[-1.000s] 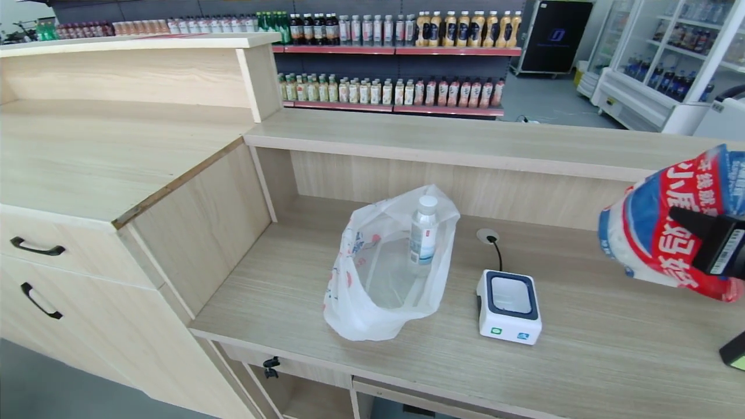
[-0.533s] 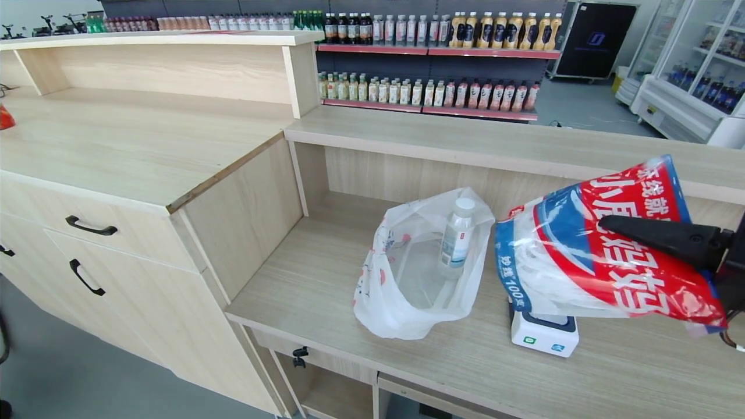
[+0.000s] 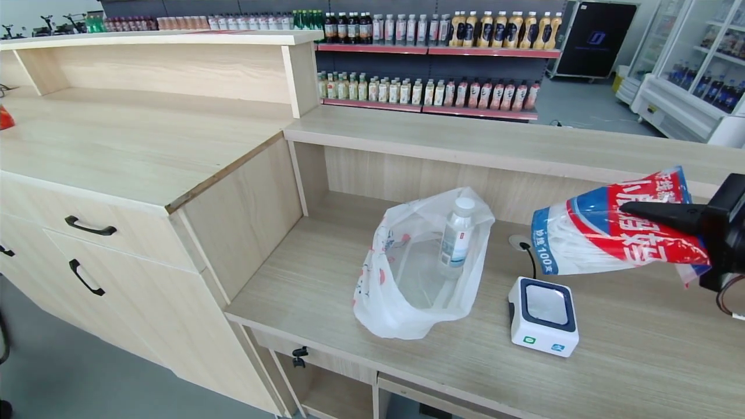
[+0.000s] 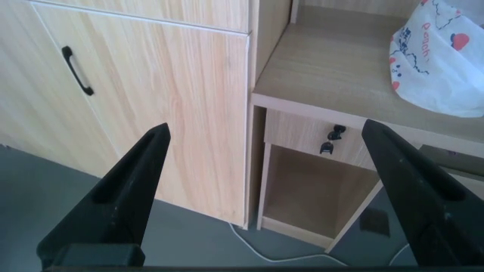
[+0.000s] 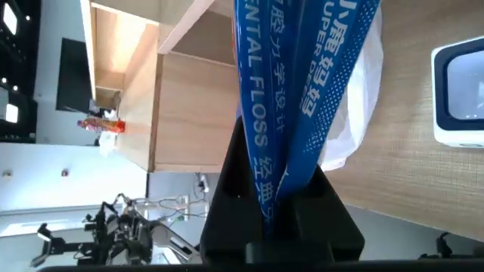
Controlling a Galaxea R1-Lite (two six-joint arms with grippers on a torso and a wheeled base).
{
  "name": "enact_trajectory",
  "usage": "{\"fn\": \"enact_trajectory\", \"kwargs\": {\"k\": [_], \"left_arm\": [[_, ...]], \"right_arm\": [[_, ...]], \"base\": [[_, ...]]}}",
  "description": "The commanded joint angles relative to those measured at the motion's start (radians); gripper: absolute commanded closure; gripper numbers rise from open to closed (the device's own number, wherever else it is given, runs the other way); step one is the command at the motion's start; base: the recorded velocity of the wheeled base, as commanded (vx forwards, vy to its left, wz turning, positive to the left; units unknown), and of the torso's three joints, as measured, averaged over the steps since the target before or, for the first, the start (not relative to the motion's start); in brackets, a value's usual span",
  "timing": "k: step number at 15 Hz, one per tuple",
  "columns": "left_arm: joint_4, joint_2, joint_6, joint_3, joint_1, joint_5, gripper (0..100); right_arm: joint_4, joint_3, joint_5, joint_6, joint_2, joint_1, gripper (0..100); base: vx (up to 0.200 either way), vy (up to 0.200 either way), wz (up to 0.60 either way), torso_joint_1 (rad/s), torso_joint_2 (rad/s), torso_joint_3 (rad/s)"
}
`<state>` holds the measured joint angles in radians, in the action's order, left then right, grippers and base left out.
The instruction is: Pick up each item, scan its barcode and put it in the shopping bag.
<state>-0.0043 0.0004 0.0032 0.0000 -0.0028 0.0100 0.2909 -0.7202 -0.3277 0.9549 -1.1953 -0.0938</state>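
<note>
A white plastic shopping bag (image 3: 419, 279) stands open on the wooden counter with a clear bottle (image 3: 457, 235) upright inside it. To its right sits the white barcode scanner (image 3: 544, 314), window facing up. My right gripper (image 3: 631, 221) is shut on a red, blue and white packet (image 3: 605, 238), held in the air above and to the right of the scanner. In the right wrist view the packet (image 5: 302, 75) hangs from the gripper (image 5: 268, 204), with the scanner (image 5: 461, 98) off to one side. My left gripper (image 4: 265, 128) is open, held higher than the counter in front of the cabinet, holding nothing.
A raised ledge (image 3: 465, 137) runs behind the counter and a taller cabinet with drawer handles (image 3: 90, 227) stands to the left. The scanner's cable enters a hole (image 3: 518, 240) in the counter. Shelves of bottles (image 3: 425, 58) line the back.
The head camera shifted early on. Since half a second ago the packet has moved right and away from over the scanner, uncovering it.
</note>
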Motion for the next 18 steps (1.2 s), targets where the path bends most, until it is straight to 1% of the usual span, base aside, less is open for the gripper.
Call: {"fn": "enact_trajectory", "kwargs": {"k": [1, 3, 6, 9, 12, 16, 18], "left_arm": [[0.000, 0.000, 0.000, 0.000, 0.000, 0.001, 0], [0.000, 0.000, 0.000, 0.000, 0.000, 0.001, 0], [0.000, 0.000, 0.000, 0.000, 0.000, 0.001, 0], [0.000, 0.000, 0.000, 0.000, 0.000, 0.001, 0], [0.000, 0.000, 0.000, 0.000, 0.000, 0.001, 0], [0.000, 0.000, 0.000, 0.000, 0.000, 0.001, 0], [0.000, 0.000, 0.000, 0.000, 0.000, 0.001, 0]], "right_arm": [[-0.038, -0.011, -0.067, 0.010, -0.050, 0.118, 100], [-0.130, -0.018, -0.154, 0.008, -0.056, 0.186, 100], [-0.208, -0.019, -0.234, 0.008, -0.075, 0.250, 100], [-0.210, -0.024, -0.306, 0.001, -0.119, 0.289, 100], [-0.216, -0.042, -0.317, 0.002, -0.176, 0.296, 100], [-0.288, -0.042, -0.317, -0.007, -0.171, 0.309, 100], [-0.292, -0.042, -0.321, -0.007, -0.175, 0.307, 100]], "base": [[0.000, 0.000, 0.00, 0.000, 0.00, 0.000], [0.000, 0.000, 0.00, 0.000, 0.00, 0.000], [0.000, 0.000, 0.00, 0.000, 0.00, 0.000], [0.000, 0.000, 0.00, 0.000, 0.00, 0.000], [0.000, 0.000, 0.00, 0.000, 0.00, 0.000], [0.000, 0.000, 0.00, 0.000, 0.00, 0.000], [0.000, 0.000, 0.00, 0.000, 0.00, 0.000]]}}
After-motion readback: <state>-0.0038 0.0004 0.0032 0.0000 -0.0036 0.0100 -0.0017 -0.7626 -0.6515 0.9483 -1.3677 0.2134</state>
